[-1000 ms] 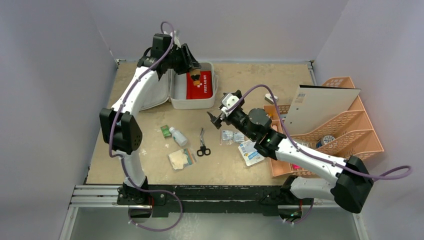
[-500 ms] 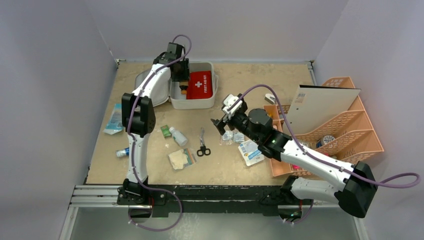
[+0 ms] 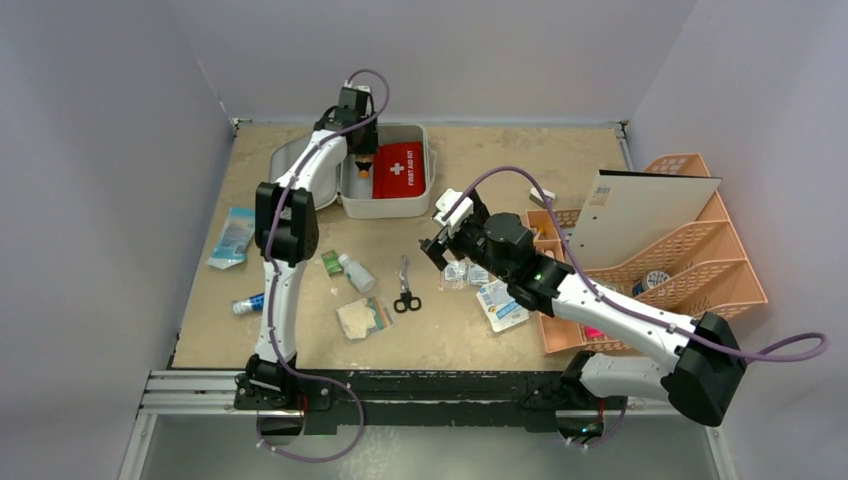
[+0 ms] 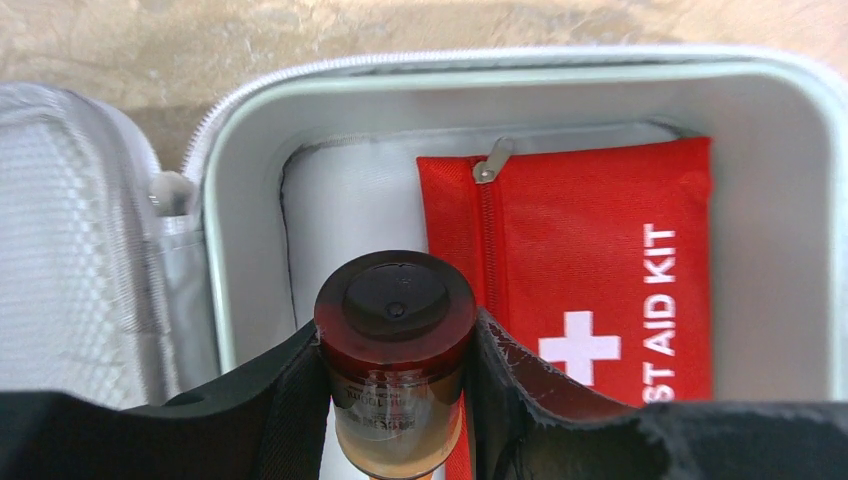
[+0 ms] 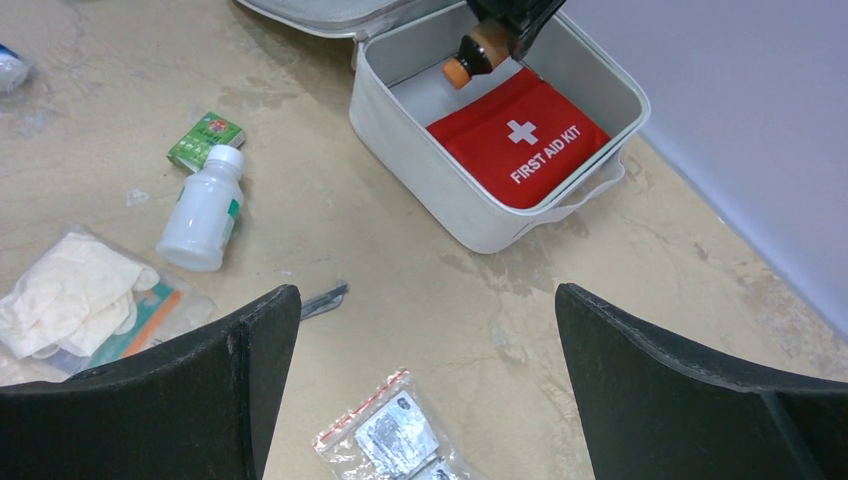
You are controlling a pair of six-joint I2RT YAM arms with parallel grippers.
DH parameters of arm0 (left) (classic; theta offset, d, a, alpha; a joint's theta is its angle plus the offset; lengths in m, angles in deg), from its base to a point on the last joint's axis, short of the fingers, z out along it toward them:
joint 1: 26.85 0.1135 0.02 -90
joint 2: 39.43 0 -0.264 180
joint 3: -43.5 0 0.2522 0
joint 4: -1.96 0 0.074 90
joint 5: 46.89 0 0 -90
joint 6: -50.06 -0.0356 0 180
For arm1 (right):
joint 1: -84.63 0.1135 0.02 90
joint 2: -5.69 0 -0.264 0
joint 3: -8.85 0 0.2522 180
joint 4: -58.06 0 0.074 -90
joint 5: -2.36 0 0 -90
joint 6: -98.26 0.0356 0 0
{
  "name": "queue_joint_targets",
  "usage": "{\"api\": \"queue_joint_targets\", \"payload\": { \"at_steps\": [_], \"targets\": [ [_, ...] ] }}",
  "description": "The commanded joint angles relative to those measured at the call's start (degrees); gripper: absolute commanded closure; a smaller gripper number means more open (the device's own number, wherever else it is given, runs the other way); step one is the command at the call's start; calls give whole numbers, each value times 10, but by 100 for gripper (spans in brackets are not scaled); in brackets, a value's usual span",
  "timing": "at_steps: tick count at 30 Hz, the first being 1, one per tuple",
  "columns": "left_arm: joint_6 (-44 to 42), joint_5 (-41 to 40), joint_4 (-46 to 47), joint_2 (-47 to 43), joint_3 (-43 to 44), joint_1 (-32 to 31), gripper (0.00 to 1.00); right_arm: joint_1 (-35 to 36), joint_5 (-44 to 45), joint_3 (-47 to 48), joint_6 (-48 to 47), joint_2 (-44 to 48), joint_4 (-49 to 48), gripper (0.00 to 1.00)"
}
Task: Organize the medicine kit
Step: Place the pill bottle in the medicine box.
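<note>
The medicine kit (image 3: 388,211) is a white case lying open at the back of the table, its lid (image 3: 298,180) folded out to the left. A red FIRST AID KIT pouch (image 4: 590,260) lies in its right half. My left gripper (image 4: 395,335) is shut on a brown bottle (image 4: 395,380) with a orange cap, held over the case's left half (image 3: 365,170). The bottle's orange-brown body shows in the right wrist view (image 5: 475,52). My right gripper (image 5: 425,300) hangs open above the table, in front of the case (image 5: 420,180), with nothing between its fingers.
A white bottle (image 3: 356,272), a green box (image 3: 330,262), scissors (image 3: 404,285), a bag of gloves (image 3: 362,318) and sachet bags (image 3: 465,272) lie on the table. A blue packet (image 3: 232,238) and a tube (image 3: 246,303) lie at the left. An orange lattice organizer (image 3: 690,260) stands at the right.
My left arm has straightened and brought the bottle from above the red pouch down over the case's left half. The right gripper has hardly moved, still open.
</note>
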Motion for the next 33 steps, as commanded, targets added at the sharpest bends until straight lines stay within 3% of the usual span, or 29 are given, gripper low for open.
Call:
{"api": "queue_joint_targets", "payload": {
  "at_steps": [1, 7, 15, 20, 28, 33],
  "targets": [
    [-27, -20, 62, 15, 22, 7, 67, 1, 17, 31, -16, 3, -9, 1],
    [-51, -39, 135, 32, 3, 7, 64, 1, 21, 37, -16, 12, 16, 1],
    [-57, -46, 153, 54, 18, 7, 44, 2, -1, 35, -1, 13, 19, 1],
    [-48, -38, 139, 44, 34, 7, 40, 2, -15, 36, -1, 22, 21, 1],
    [-19, 14, 124, -13, 19, 6, 40, 2, -30, 32, 15, 39, 22, 1],
    [13, 140, 3, -57, 80, 9, 39, 3, -19, 41, 55, 27, 37, 1]
  ]
}}
